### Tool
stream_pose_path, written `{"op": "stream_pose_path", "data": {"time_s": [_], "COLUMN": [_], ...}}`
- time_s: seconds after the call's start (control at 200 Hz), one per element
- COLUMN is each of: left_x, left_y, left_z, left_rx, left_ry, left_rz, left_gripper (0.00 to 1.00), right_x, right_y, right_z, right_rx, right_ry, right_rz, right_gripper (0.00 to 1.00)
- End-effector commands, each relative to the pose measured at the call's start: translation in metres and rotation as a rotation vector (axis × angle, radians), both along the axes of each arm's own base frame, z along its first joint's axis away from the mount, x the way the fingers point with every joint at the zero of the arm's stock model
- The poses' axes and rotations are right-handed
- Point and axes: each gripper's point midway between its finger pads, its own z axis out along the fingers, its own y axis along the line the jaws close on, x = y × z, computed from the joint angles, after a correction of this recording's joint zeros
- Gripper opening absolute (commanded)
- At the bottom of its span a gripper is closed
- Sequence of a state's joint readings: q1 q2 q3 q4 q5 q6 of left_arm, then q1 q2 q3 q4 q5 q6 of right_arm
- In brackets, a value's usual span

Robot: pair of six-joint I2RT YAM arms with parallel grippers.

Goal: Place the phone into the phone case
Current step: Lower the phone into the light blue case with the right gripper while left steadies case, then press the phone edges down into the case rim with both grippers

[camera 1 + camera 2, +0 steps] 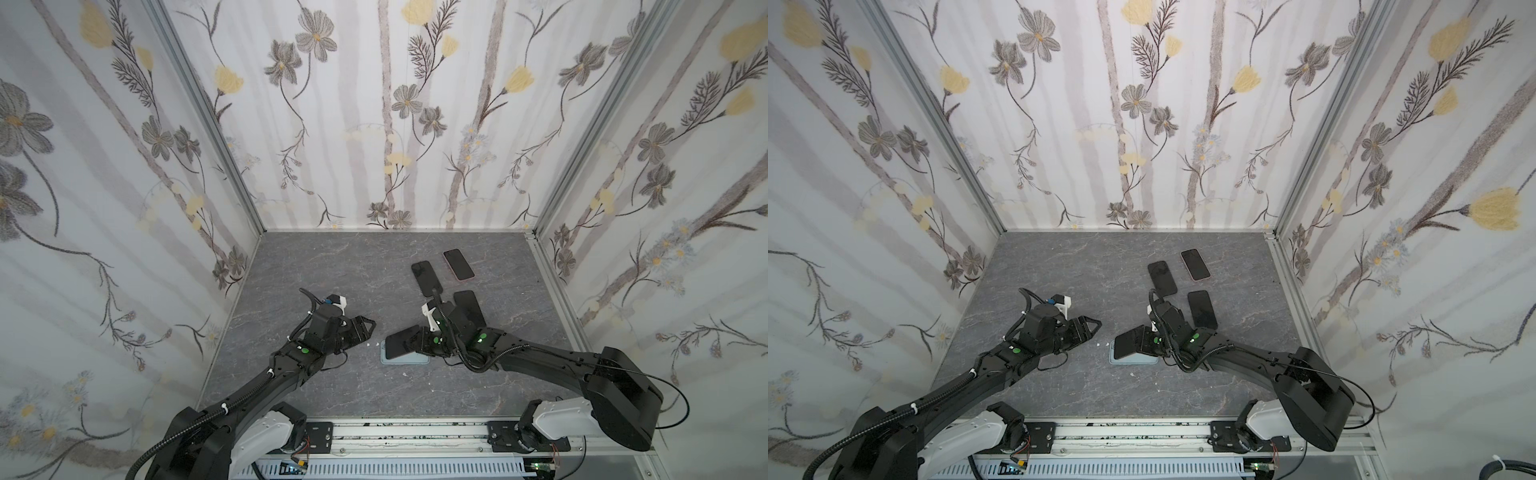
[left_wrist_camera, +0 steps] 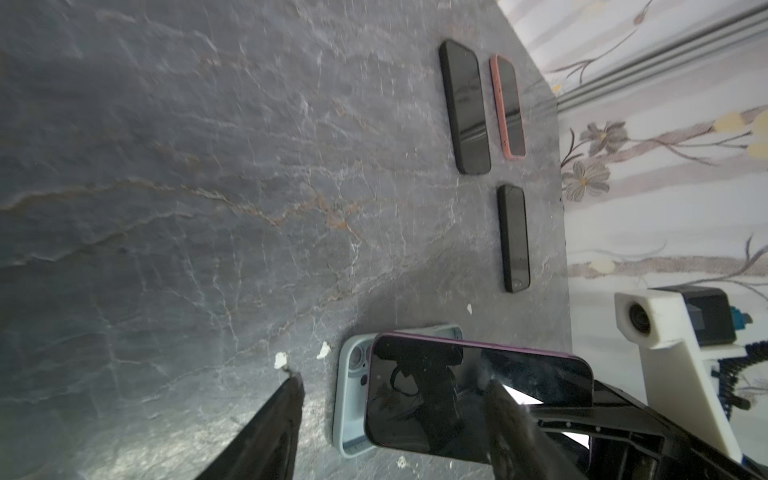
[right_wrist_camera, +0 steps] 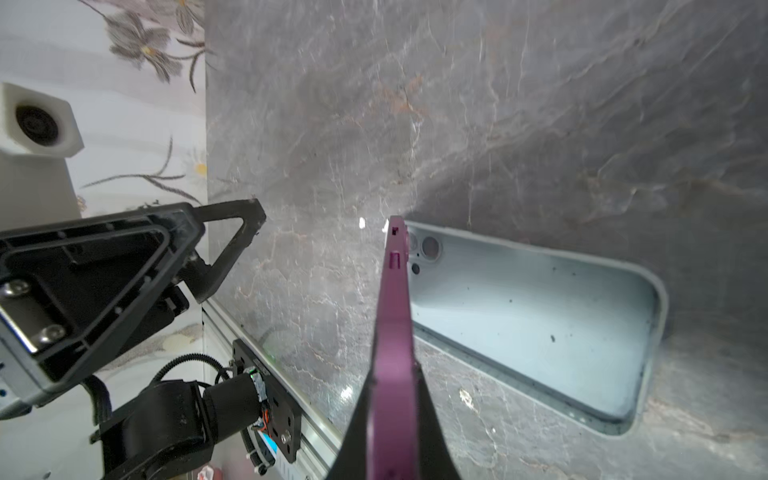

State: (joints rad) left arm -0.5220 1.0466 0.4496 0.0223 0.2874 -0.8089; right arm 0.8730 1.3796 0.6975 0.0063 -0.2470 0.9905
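Right hand (image 3: 392,419) pinches the phone (image 3: 392,324) by one end, tilted over the case (image 3: 532,320) on the table (image 1: 332,270); left hand (image 1: 366,328) stands wide open, empty, alongside. Phone looks stiff, slick, breakable: best gripped firmly across its flat faces.

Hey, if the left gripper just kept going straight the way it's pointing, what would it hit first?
Most likely the purple-edged black-screened phone, held tilted over the light blue phone case by the shut right gripper. The left gripper faces it with jaws open; depth is hard to judge.
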Motion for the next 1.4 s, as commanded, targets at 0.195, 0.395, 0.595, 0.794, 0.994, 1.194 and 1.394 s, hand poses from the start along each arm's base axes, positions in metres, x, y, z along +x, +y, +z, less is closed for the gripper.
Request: {"op": "stream_pose_path", "data": {"time_s": [0.195,0.395,0.595,0.794,0.994,1.194,1.394], "left_x": [-0.016,-0.022,-0.025,-0.031,-0.034,-0.030,-0.023], "left_y": [-0.015,-0.026,-0.035,-0.038,-0.040,-0.027,-0.011], "left_z": [-0.023,-0.043,-0.051,-0.061,-0.069,-0.071,-0.062], "left_rx": [-0.007,-0.010,-0.036,-0.057,-0.054,0.014,0.102], "left_ry": [0.059,0.105,0.112,0.141,0.172,0.157,0.092], "left_rz": [-0.084,-0.110,-0.120,-0.122,-0.132,-0.088,-0.039], "left_gripper": [0.66,0.62,0.55,0.53,0.54,0.54,0.54], "right_x": [0.001,-0.002,-0.006,-0.009,-0.009,-0.009,-0.020], "right_y": [0.013,0.002,-0.006,-0.010,-0.007,-0.018,-0.042], "right_z": [-0.001,-0.015,-0.030,-0.044,-0.050,-0.047,-0.046], "right_rx": [0.094,0.069,0.071,0.077,0.057,-0.050,-0.154], "right_ry": [-0.001,0.024,0.053,0.082,0.096,0.086,0.101], "right_rz": [-0.040,-0.079,-0.101,-0.106,-0.091,-0.083,-0.090], "right_gripper": [0.03,0.08,0.15,0.20,0.35,0.52,0.62]}}
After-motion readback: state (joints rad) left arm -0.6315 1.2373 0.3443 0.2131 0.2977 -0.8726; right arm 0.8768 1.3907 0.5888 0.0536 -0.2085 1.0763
